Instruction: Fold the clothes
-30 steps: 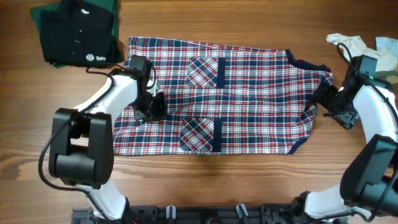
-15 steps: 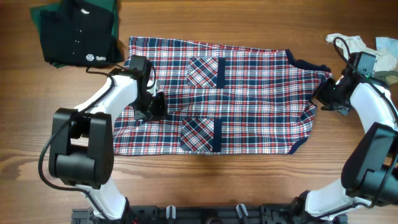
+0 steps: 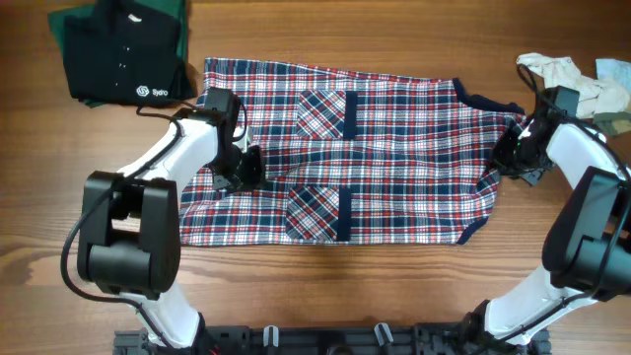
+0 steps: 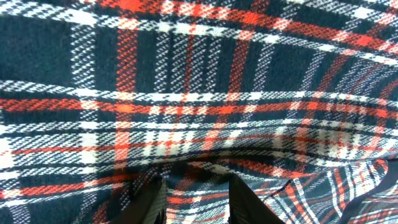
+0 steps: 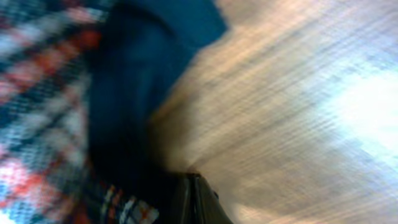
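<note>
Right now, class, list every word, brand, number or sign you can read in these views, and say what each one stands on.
"Sydro" (small, last letters uncertain): white print on the black garment.
No other text: the plaid shirt and both wrist views show none.

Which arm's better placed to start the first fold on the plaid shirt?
Right, probably: the right hand sits shut at the navy-trimmed edge of the plaid shirt. The left hand is part open over fabric further in.
</note>
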